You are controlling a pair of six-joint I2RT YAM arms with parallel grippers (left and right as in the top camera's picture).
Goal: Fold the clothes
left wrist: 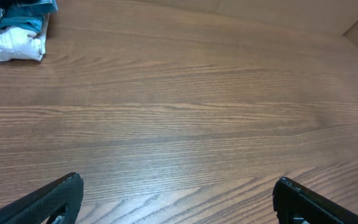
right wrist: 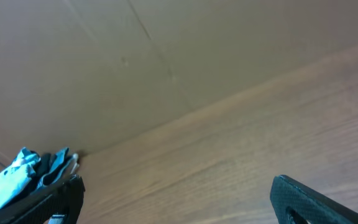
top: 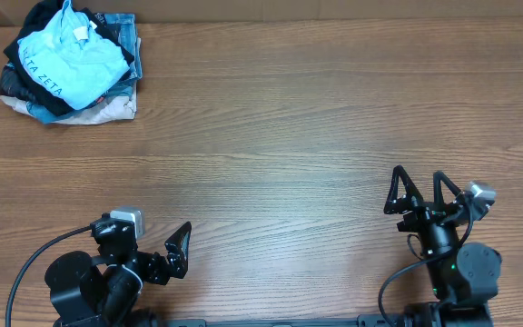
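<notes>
Far-left back corner of worktop (top: 280,118): sky-blue T-shirt (top: 71,56) crumpled on top of clothes pile, over black garment (top: 12,77) and denim (top: 125,34) (lettering up, small white tag showing). Near edge, left side: left gripper (top: 180,247) jaws spread wide, holding nothing, well apart from shirt. Near edge, right side: right gripper (top: 418,180) equally wide, empty, farthest from pile.

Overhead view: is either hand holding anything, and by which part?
Nothing. The left hand and right hand are open and empty; the T-shirt lies on the pile.
</notes>
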